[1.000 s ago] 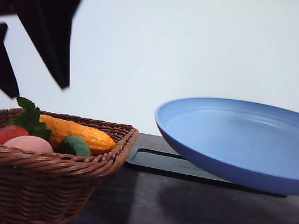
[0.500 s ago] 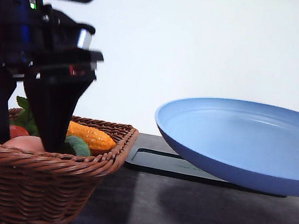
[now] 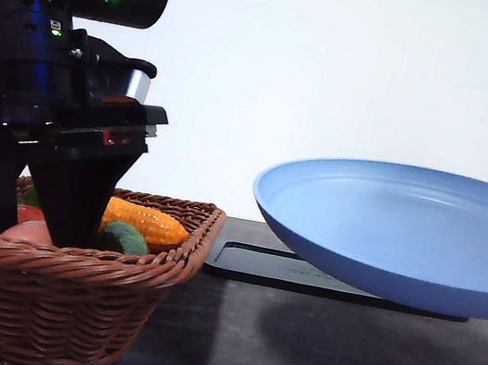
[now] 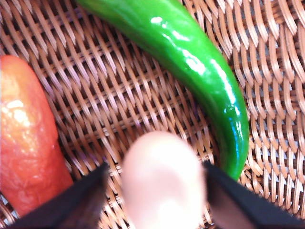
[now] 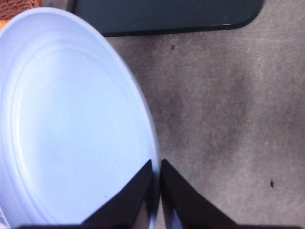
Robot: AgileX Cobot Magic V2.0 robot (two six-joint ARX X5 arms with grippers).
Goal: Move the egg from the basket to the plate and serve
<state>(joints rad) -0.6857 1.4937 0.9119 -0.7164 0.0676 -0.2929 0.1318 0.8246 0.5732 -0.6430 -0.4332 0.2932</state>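
Between fingers: left gripper [image 4: 162, 191] apart around egg [image 4: 163, 179]; you may pinch off-centre, it slips.
Right gripper [image 5: 156, 191]: clamped on plate [image 5: 71, 119] rim; tilt could spill.

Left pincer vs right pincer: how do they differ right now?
The left pincer is open, its fingers either side of the egg down in the basket; the right pincer is shut on the rim of the plate. The left one has nothing lifted; the right one holds the plate tilted above the table. Both have dark, tapered fingers.
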